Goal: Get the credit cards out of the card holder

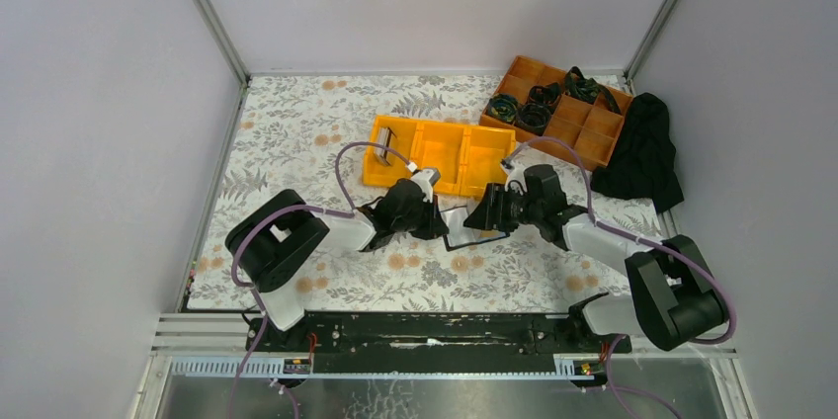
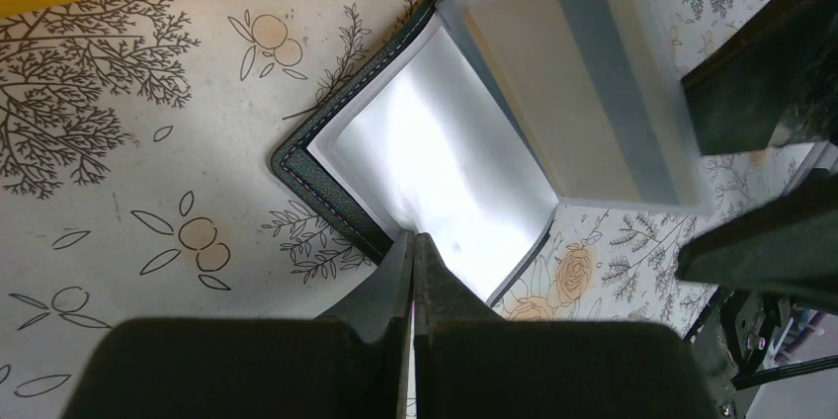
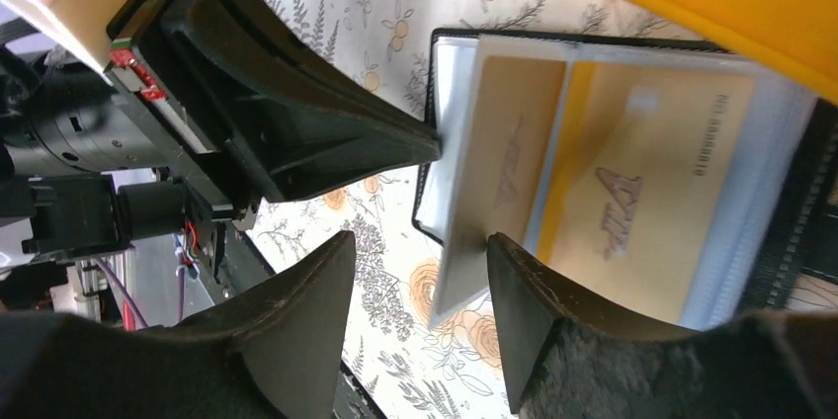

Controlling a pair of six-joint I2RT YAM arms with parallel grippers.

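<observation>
So the card holder [image 1: 462,229] is lying open on the flowery counter [image 1: 296,132], just in front of the yellow bin [image 1: 435,147]. Left gripper [image 2: 413,241] has its jaws closed tight, tips against the holder's edge. Right gripper [image 3: 420,251] has its jaws wide apart, straddling a plastic sleeve with a tan card [image 3: 514,157] in it, not clamped on anything.
</observation>
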